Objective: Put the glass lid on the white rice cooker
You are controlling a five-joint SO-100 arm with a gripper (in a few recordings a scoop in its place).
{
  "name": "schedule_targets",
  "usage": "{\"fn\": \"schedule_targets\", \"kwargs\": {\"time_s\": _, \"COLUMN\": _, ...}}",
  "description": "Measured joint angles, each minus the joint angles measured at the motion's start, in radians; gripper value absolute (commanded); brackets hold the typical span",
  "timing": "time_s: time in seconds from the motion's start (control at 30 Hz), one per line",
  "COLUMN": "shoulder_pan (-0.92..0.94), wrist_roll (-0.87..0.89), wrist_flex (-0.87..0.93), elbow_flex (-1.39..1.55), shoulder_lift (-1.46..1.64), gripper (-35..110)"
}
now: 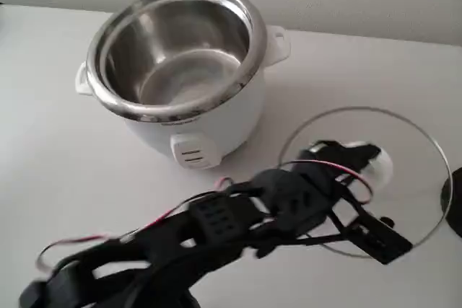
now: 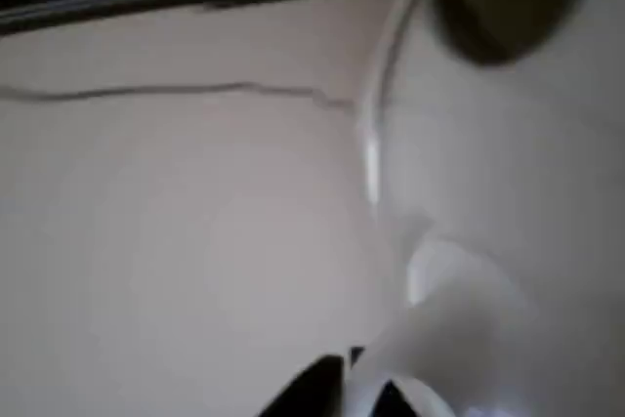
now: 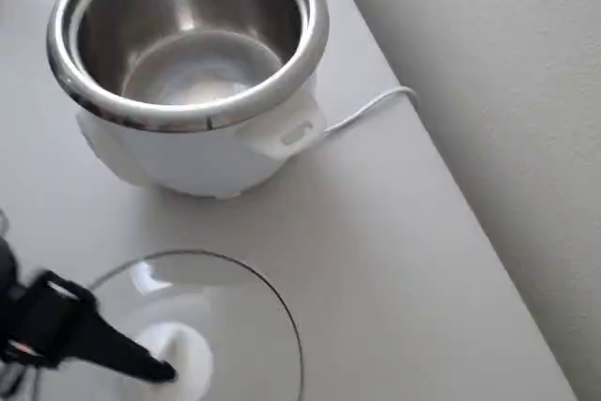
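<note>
The glass lid [image 1: 404, 178] was seen against the white table [image 1: 58, 149], in front of the white rice cooker [image 1: 180, 70] in the fixed view and well apart from it. The cooker stood open, its steel pot bare and empty. The black gripper [image 1: 361, 160] reached over the lid, one finger at the white knob [image 1: 379, 167]; in the overhead view that finger's tip [image 3: 155, 368] touched the knob [image 3: 188, 354]. Whether the claw was released or already clenched on the knob could not be told, since the second finger was hidden and the wrist view was blurred.

The step in hand looked to be either the grasp of the knob or the lift and carry of the lid toward the cooker. To do it well, the fingers should hold the knob firmly, so the wide disc would hang level and not swing. The lift should go high enough to pass over the steel rim [image 3: 188, 119].

Little stood in the way: the cooker's side handle [image 1: 278, 41] faced the lid, a white cord [image 3: 366, 110] trailed behind the cooker, and a dark object [image 1: 453, 207] sat at the lid's far edge
</note>
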Motion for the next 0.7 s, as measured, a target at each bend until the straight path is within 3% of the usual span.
{"fn": "schedule_targets", "kwargs": {"time_s": 0.3, "shoulder_pan": -0.137, "wrist_roll": -0.058, "wrist_flex": 0.1, "elbow_flex": 0.015, "shoulder_lift": 0.417, "gripper": 0}}
{"fn": "schedule_targets", "kwargs": {"time_s": 0.7, "shoulder_pan": -0.262, "wrist_roll": -0.115, "wrist_flex": 0.244, "elbow_flex": -0.265, "shoulder_lift": 0.327, "gripper": 0}}
